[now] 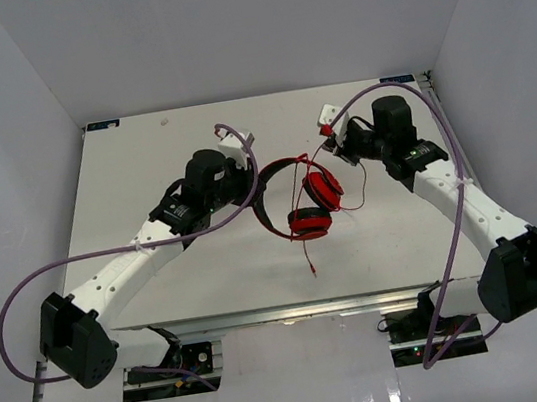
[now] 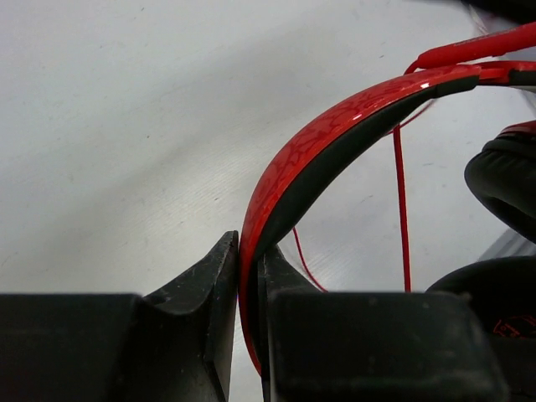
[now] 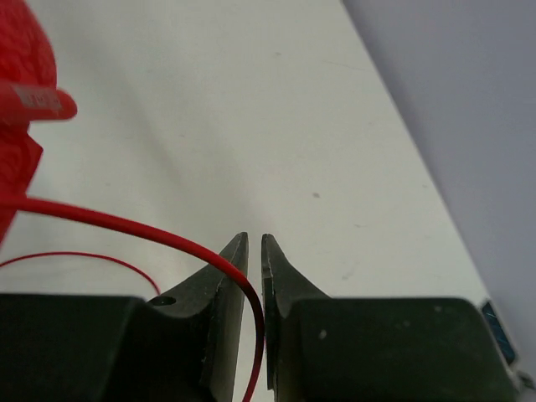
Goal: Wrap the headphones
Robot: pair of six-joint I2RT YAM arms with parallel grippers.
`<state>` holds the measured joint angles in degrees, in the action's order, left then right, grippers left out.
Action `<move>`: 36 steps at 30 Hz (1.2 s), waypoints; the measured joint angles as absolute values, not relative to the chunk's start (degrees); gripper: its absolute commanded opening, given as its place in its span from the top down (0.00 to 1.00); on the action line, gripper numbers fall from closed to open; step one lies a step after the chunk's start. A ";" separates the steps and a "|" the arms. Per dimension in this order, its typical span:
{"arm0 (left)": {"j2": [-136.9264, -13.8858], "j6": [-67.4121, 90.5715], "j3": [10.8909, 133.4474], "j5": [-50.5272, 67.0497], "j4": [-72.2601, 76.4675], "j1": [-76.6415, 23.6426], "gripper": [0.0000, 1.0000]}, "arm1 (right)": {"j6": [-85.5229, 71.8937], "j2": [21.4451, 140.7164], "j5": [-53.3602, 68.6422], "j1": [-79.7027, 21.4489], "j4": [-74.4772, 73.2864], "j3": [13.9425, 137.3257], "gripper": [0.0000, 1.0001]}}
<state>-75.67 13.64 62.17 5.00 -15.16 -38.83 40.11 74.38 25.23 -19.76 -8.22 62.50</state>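
Above the white table (image 1: 239, 276), left gripper (image 2: 249, 247) clamps the headphones' (image 1: 309, 221) headband (image 2: 335, 126); right gripper (image 3: 255, 239) is slightly open, their cord (image 3: 126, 224) loose across it.

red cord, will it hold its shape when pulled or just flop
Probably floppy: the cord curves limply across the right pincer and dangles loose under the ear cups. Being thin and smooth-looking, it may slip through a grip. Likely very light.

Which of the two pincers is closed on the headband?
The left pincer: it clamps the headband, while the right pincer is slightly open, the thin red cord loose across it.
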 measured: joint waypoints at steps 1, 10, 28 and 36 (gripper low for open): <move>-74.60 14.07 62.17 5.68 -15.00 -38.83 1.00 | 39.10 74.92 28.56 -19.27 -8.20 61.83 0.80; -72.58 19.53 68.31 9.47 -15.80 -38.87 1.00 | 22.06 79.63 55.83 -18.98 2.17 55.76 0.77; -74.33 35.27 75.74 -14.04 -5.98 -38.96 1.00 | -22.67 79.61 70.59 -20.47 47.55 40.22 0.77; -76.93 40.86 77.76 -23.40 -4.97 -38.96 1.00 | -23.45 78.07 70.67 -21.78 49.04 39.51 0.81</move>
